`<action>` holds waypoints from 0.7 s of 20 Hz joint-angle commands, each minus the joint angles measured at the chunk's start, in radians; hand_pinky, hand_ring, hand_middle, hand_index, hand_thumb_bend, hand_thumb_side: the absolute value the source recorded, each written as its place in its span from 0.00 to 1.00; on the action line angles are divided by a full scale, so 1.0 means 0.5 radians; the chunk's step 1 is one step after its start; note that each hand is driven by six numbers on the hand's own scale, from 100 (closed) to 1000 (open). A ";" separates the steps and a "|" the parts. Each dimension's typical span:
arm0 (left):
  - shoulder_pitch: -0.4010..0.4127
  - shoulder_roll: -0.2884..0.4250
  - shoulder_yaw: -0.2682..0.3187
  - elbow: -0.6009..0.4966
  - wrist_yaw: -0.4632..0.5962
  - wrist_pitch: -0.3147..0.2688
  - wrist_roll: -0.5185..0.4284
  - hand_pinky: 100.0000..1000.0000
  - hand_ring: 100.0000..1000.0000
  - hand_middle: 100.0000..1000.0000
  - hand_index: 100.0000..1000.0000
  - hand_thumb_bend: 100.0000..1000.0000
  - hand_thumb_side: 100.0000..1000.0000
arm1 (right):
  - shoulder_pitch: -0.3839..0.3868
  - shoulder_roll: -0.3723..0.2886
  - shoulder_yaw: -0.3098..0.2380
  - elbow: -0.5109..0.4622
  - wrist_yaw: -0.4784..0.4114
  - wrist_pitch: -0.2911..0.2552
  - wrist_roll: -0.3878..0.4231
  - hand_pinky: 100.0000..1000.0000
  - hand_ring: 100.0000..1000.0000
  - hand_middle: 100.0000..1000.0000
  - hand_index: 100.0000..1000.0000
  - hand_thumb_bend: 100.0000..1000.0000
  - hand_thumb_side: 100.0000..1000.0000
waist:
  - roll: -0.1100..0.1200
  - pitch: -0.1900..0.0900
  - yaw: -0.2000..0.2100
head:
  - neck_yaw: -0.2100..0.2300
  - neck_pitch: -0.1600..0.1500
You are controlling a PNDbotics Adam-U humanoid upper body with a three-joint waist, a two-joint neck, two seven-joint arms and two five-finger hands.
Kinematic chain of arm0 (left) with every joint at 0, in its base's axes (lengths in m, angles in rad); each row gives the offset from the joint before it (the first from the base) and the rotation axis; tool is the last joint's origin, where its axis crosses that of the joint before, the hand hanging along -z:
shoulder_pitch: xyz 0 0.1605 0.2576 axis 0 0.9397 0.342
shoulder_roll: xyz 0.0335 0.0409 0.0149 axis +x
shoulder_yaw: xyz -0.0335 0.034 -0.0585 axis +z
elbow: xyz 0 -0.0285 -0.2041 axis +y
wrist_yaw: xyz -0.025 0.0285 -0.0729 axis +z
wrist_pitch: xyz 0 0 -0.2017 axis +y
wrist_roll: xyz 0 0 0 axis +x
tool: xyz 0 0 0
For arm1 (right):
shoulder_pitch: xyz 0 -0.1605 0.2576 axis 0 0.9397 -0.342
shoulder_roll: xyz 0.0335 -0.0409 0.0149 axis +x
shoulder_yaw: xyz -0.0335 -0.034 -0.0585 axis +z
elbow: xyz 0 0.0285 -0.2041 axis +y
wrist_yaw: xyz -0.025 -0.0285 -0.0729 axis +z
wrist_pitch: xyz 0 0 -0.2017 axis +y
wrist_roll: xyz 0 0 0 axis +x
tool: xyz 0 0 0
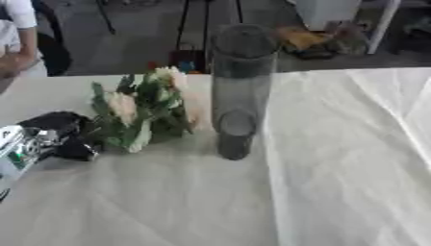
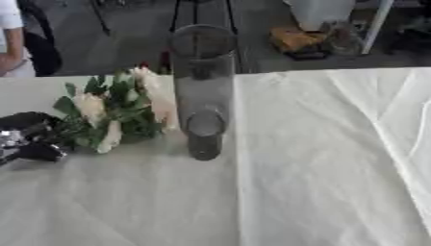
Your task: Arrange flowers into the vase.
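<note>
Near the table's (image 1: pixel 353 158) left edge, the left hand (image 1: pixel 59 137) has its fingers open at the flowers' stems, well to the left of the upright, empty vase (image 1: pixel 240 91).

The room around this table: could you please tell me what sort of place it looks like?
Probably a lab or workshop set up for a demonstration, not a home. The table wears a plain white cloth, the floor behind is cluttered, with metal stand legs, and a robot hand reaches toward the flowers beside a vase.

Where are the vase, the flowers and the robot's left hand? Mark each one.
vase (image 1: pixel 242 72), left eye view, glass wall
flowers (image 1: pixel 123 106), left eye view, pale bloom
left hand (image 1: pixel 63 129), left eye view, black fingers
</note>
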 commanded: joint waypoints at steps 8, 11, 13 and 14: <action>-0.055 0.001 -0.002 0.056 -0.024 -0.011 0.053 0.30 0.34 0.42 0.61 0.00 0.44 | -0.017 -0.027 0.001 -0.032 0.014 -0.105 -0.108 0.71 0.79 0.58 0.86 0.00 1.00 | 0.004 -0.030 -0.006 | 0.015 -0.039; -0.064 -0.013 -0.003 0.075 -0.038 -0.015 0.067 0.28 0.31 0.38 0.56 0.00 0.43 | -0.018 -0.026 0.001 -0.032 0.013 -0.104 -0.106 0.71 0.79 0.58 0.86 0.00 1.00 | 0.005 -0.029 -0.009 | 0.016 -0.046; -0.071 -0.027 0.000 0.092 -0.046 -0.015 0.093 0.27 0.30 0.36 0.53 0.00 0.42 | -0.019 -0.025 0.000 -0.032 0.013 -0.103 -0.105 0.71 0.79 0.58 0.86 0.00 1.00 | 0.006 -0.027 -0.012 | 0.017 -0.050; -0.075 -0.033 0.000 0.101 -0.051 -0.016 0.110 0.26 0.29 0.35 0.52 0.00 0.41 | -0.019 -0.025 0.000 -0.032 0.013 -0.104 -0.105 0.71 0.79 0.58 0.86 0.00 1.00 | 0.006 -0.026 -0.013 | 0.017 -0.053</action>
